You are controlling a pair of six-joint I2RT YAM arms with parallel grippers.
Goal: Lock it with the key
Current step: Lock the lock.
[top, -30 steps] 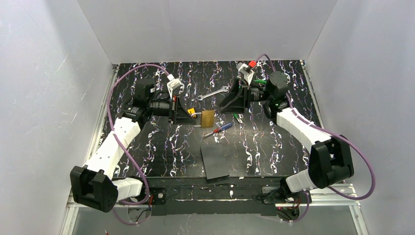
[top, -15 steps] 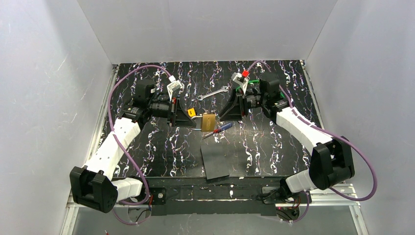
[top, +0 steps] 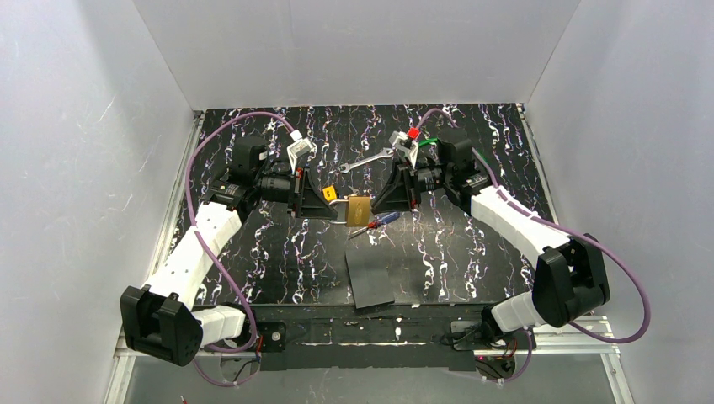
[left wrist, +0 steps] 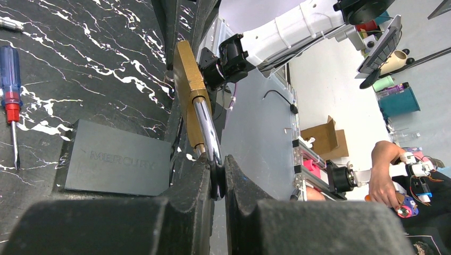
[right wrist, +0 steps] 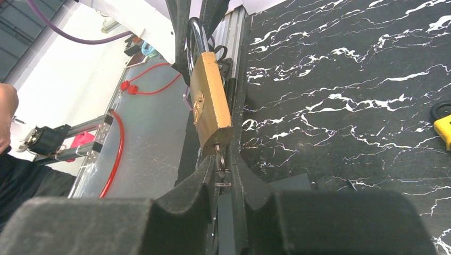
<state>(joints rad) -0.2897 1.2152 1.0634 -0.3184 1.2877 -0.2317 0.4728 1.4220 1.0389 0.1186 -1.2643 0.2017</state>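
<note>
The square brass padlock (top: 358, 209) hangs just above the table between my two grippers. My left gripper (top: 333, 204) is shut on its chrome shackle (left wrist: 207, 127), with the brass body (left wrist: 189, 90) beyond the fingertips (left wrist: 202, 178). My right gripper (top: 377, 204) is at the padlock's (right wrist: 211, 109) keyhole end, shut on a thin silvery key (right wrist: 220, 158) with wire rings that touches the brass. No yellow head shows between those fingers. A yellow-and-black piece (top: 329, 193) lies by the left gripper, and also shows at the edge of the right wrist view (right wrist: 442, 125).
A red-and-blue-handled screwdriver (top: 376, 222) lies just in front of the padlock, and also shows in the left wrist view (left wrist: 10, 79). A grey flat pad (top: 370, 276) lies nearer the front edge. A silver wrench (top: 364, 160) lies behind. White walls enclose the table.
My right gripper has moved left and forward from the back right until it meets the padlock's bottom end. The left gripper and padlock have hardly moved.
</note>
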